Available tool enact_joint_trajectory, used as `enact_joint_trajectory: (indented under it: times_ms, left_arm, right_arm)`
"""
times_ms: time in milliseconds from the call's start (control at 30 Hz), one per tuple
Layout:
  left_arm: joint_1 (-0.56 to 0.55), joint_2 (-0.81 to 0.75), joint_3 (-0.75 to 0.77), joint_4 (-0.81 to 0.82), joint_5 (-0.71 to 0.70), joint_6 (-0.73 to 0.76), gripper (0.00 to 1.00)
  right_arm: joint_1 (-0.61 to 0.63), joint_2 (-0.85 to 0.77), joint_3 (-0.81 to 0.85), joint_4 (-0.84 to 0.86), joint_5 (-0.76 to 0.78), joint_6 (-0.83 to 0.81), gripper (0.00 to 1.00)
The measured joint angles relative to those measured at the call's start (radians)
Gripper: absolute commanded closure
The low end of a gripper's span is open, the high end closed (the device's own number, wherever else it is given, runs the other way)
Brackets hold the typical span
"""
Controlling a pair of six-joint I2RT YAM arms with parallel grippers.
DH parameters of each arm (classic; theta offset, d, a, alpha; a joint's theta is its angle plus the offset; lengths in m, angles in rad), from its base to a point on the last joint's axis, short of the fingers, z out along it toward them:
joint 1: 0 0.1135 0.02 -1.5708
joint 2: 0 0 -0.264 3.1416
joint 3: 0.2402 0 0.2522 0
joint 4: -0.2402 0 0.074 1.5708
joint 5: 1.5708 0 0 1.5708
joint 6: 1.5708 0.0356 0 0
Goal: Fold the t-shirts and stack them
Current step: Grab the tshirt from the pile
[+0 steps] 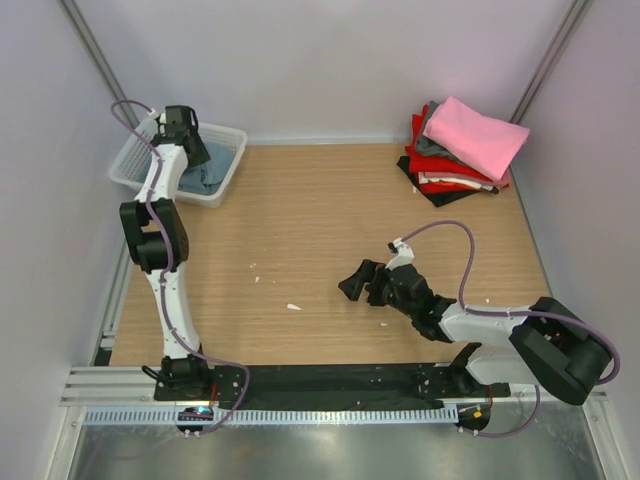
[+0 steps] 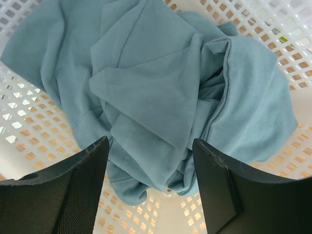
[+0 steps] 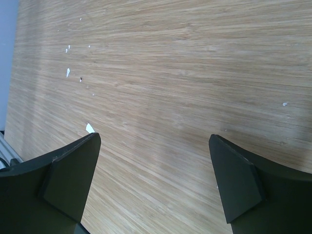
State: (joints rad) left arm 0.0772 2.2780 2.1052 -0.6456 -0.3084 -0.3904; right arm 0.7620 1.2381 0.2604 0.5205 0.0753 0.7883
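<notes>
1. Tabletop (image 1: 300, 200): spread the shirt at its middle; the folded t-shirts (image 1: 462, 150) are stacked at the far right corner.
2. Basket (image 2: 273, 29), far left: holds the crumpled teal t-shirt (image 2: 161, 97).
3. Left gripper (image 2: 148, 146): jaws apart over the shirt, contact unclear. Pinch one raised fold and lift straight up.
4. Right gripper (image 3: 153, 141): wide, empty, over the wood.

The left arm (image 1: 160, 235) stretches forward, left claw (image 2: 149, 146) jaws apart; right claw (image 3: 153, 141) spread wide.

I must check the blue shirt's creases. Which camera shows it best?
The left wrist view: the crumpled blue shirt fills it, lying in the basket. The top view shows only a small patch beside the left arm; the right wrist view shows nothing of it.
</notes>
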Motion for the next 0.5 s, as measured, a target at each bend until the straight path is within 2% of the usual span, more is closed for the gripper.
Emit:
enact_joint_trajectory:
  times_ms: [200,300,400,433,467,500]
  left_arm:
    - [0.000,0.013,0.000,0.007,0.014,-0.003,0.36]
    - [0.000,0.027,0.000,0.008,0.020,-0.003,0.45]
    - [0.000,0.047,0.000,0.010,0.028,-0.003,0.60]
    - [0.000,0.053,0.000,0.010,0.033,-0.005,0.85]
    - [0.000,0.059,0.000,0.011,0.040,-0.013,1.00]
    - [0.000,0.061,0.000,0.013,0.043,-0.007,1.00]
  right_arm:
    - [0.000,0.008,0.009,0.000,0.000,0.000,0.00]
    - [0.000,0.008,0.010,0.000,0.000,0.000,0.00]
    - [0.000,0.008,0.010,0.000,0.000,0.000,0.00]
    - [0.000,0.008,0.010,0.000,0.000,0.000,0.00]
    - [0.000,0.008,0.010,0.000,0.000,0.000,0.00]
    - [0.000,0.008,0.010,0.000,0.000,0.000,0.00]
